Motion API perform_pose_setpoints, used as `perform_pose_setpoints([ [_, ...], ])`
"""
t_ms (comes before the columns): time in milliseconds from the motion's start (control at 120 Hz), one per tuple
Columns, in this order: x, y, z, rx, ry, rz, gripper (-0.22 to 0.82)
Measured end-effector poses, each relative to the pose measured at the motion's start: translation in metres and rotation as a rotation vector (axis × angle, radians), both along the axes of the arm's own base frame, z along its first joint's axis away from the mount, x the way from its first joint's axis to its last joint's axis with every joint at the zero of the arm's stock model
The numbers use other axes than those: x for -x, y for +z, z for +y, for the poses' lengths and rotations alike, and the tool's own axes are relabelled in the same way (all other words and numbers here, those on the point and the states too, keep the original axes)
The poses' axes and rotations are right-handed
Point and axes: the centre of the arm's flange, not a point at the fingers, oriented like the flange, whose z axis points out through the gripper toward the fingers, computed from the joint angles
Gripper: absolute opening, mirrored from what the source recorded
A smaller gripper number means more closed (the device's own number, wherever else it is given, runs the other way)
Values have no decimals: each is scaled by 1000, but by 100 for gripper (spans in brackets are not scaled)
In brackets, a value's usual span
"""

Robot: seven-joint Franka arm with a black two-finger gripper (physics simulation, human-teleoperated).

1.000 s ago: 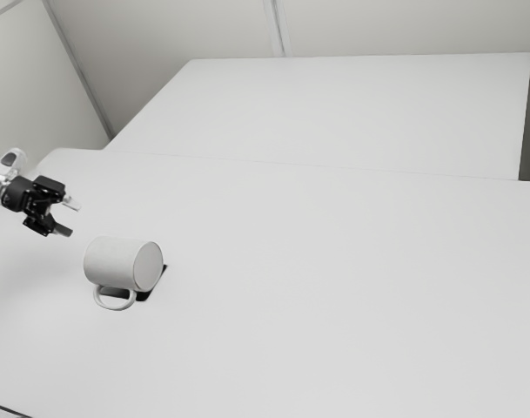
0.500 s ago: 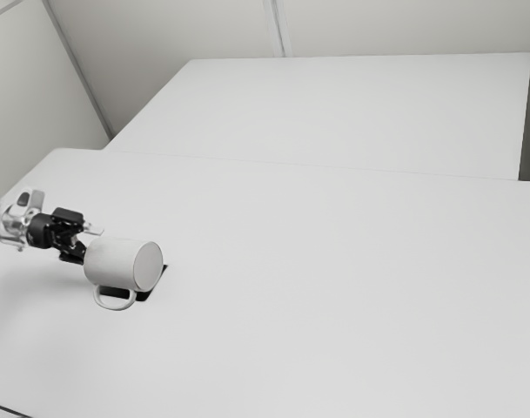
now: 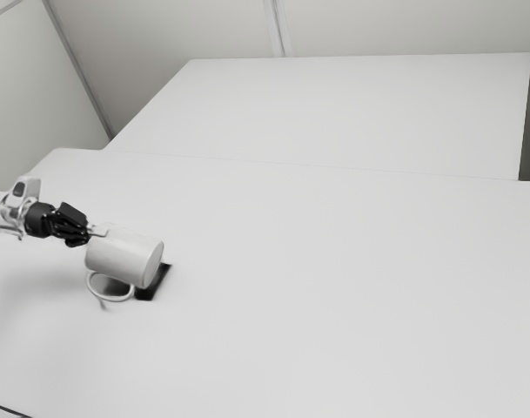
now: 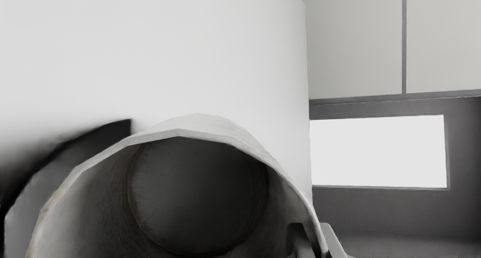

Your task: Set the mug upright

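Gripping the rim of the white, ceramic-looking mug [image 3: 124, 255], your black two-finger pincer [image 3: 99, 232] is closing on its wall from both sides: one finger [image 4: 298, 243] is reaching inside the mouth, the other finger [image 4: 332, 239] is lying against the outside. The mug is lying on its side at a slant over the white table [image 3: 334, 287], near the exterior view's left edge, and is not standing upright. Its long axis is running away from the pincer, toward the exterior view's right and a little downward, so the mouth is facing your pincer and sitting higher than the closed base. Whether the base's lower edge is touching the table, you cannot tell. The white looped handle [image 3: 110, 300] is sticking out roughly across the mouth from your grip. You are working with a single arm [image 3: 10, 209], which is coming in on the mouth side. Inside the mug, the round, dark floor is showing beyond the finger, and you are seeing no contents. For standing it up, you are probably needing to keep that pinch, swing the mouth skyward and bring the base flat beneath it; since you are holding only one edge, the mug could be pivoting or slipping.
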Motion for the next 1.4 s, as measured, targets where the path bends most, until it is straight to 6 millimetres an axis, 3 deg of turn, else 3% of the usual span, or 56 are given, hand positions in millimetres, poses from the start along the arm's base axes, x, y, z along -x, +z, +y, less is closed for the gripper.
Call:
perform_pose_setpoints([
  [200,-14,53,-31,-91,-95,-50,-17],
  [408,-49,124,-117,-471,-344,-44,-18],
  [658,-75,156,-171,-944,-460,-2,-18],
  [808,-84,157,-211,-1090,-468,2,-18],
  [1092,-74,110,-291,-1175,-451,-19,-18],
  [1208,-75,97,-304,-1187,-421,-22,-18],
  [1400,-75,76,-308,-1188,-374,9,-18],
])
